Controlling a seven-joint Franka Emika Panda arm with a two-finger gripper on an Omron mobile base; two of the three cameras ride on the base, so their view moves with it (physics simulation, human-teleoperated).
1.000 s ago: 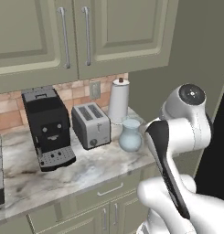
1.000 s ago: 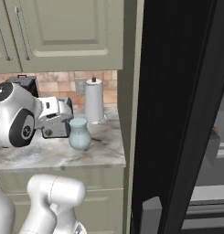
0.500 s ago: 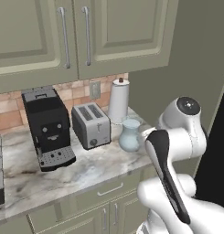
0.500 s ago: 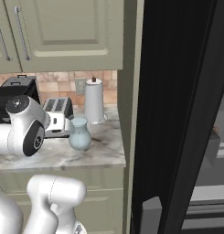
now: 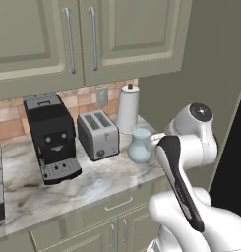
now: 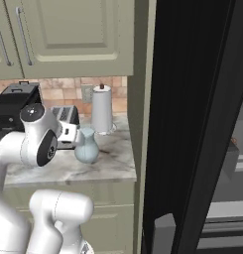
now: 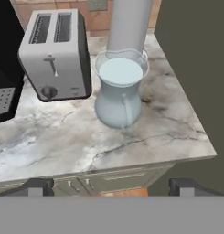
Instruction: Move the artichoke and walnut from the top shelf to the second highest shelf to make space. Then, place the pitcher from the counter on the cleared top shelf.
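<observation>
Nearest to us in the hand view are the two dark tips of the gripper (image 7: pixel 111 185), standing far apart at the bottom corners w/ nothing between them, so the pincer is wide open and empty. It is not yet over the stone: the front edge of the counter (image 7: pixel 131 151) lies just beyond the tips, w/ green drawer fronts under it.

Next comes the pitcher (image 7: pixel 119 90), upright near the counter's right end, handle turned toward us. It is free on all sides we can see; the toaster (image 7: pixel 55 55) is just beside it on the left, not touching, and the paper-towel roll (image 7: pixel 128 25) stands behind it. Farther left is the black coffee machine (image 5: pixel 50 138).

We judge the step is the approach to the pitcher, so the fridge part is probably done, but the shelves are not readable here. To do it well we should come in level & centred, tips on both sides of the narrow neck or body, avoiding the handle. Keep the pitcher vertical when lifting, and go slow near the toaster and the roll, bc a bump could tip it. Then swing right to the dark fridge opening (image 6: pixel 202 124).
</observation>
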